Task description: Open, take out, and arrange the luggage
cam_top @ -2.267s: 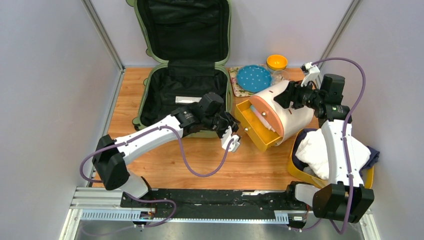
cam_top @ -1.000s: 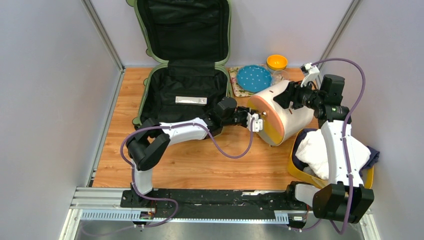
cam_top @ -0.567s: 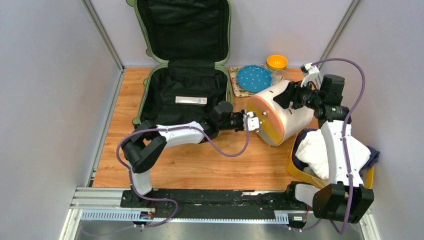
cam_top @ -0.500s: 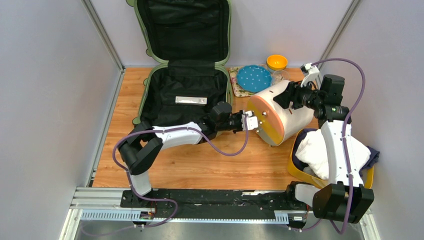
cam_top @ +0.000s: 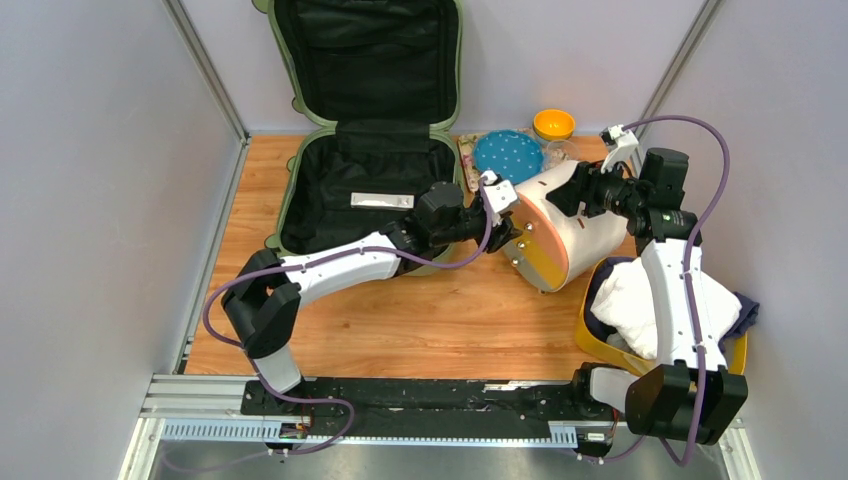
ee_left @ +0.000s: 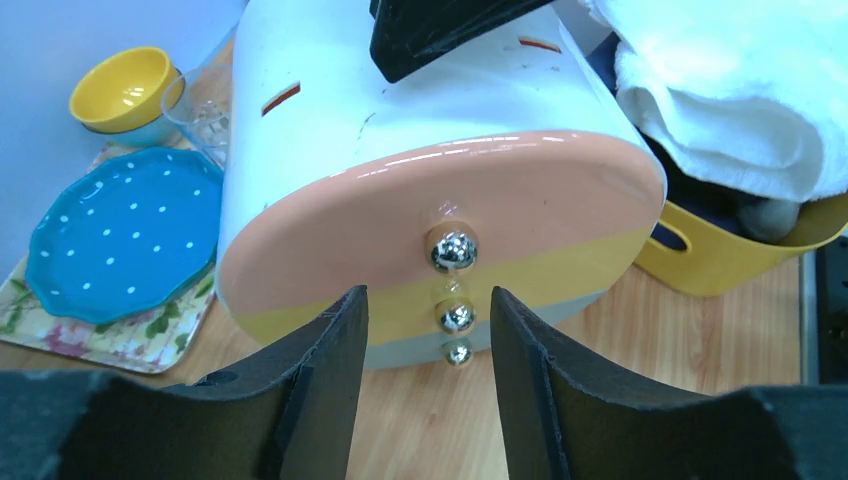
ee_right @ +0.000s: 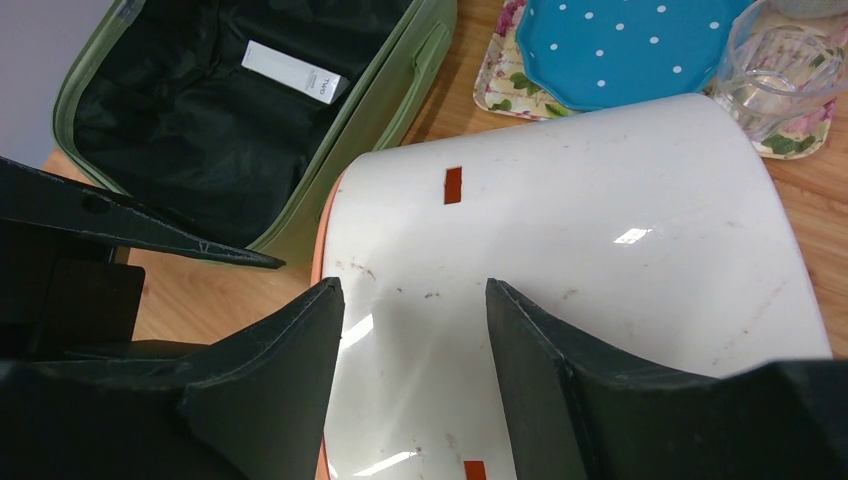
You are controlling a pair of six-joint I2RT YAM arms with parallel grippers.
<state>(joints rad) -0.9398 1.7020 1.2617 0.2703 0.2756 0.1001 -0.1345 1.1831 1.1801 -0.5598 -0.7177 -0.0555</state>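
The luggage [cam_top: 340, 165] lies open at the far left corner of the wooden table [cam_top: 430, 320], its lid standing up against the back wall and its black-lined base holding only a small white label [cam_top: 381, 201]. Just beside its right edge, the round cream-and-orange drawer box [cam_top: 575, 225] sits tilted, its front facing the left gripper [ee_left: 418, 340], whose jaws are parted and empty, with the chrome knobs [ee_left: 452, 250] just beyond them. The right gripper [ee_right: 414, 300] is spread over the box's white shell; its tips are hidden, so I cannot tell whether it clamps the shell or only rests on it. The main risk seems to be that tilt: if the right gripper slips or lets go, the box could roll toward the blue dotted plate [cam_top: 508, 155] and the glass [ee_right: 790, 60] close behind it. If the front tipped downward, a drawer could slide out. The left forearm also crosses the suitcase's near right corner, so a careless swing might catch the rim and shove the case.
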